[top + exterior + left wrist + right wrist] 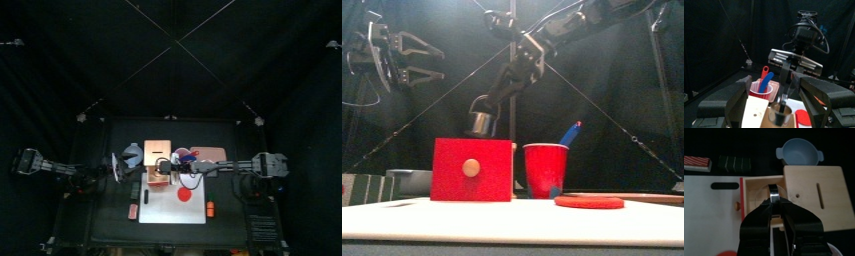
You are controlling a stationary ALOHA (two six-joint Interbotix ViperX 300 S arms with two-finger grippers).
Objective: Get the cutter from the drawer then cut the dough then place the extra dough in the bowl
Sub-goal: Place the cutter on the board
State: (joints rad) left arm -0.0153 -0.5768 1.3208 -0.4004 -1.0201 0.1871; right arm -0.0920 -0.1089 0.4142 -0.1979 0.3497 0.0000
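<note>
The pale wooden box (163,148) stands behind the white cutting board (158,212), its red drawer front (473,170) pulled out. My right gripper (774,203) is shut on the round metal cutter (774,191), holding it just above the open drawer (759,190). In the front view the cutter (480,122) hangs over the drawer front. A flat red dough disc (591,202) lies on the board to the right. The blue-grey bowl (131,153) sits left of the box. My left gripper (409,60) hovers open and high at the left, holding nothing.
A red cup (547,170) with a blue and a red toy knife stands right of the box. A dark green sushi roll (734,163) and a red-and-white toy food (696,162) lie beside the board's left edge. Another small toy (210,208) lies at the board's right edge.
</note>
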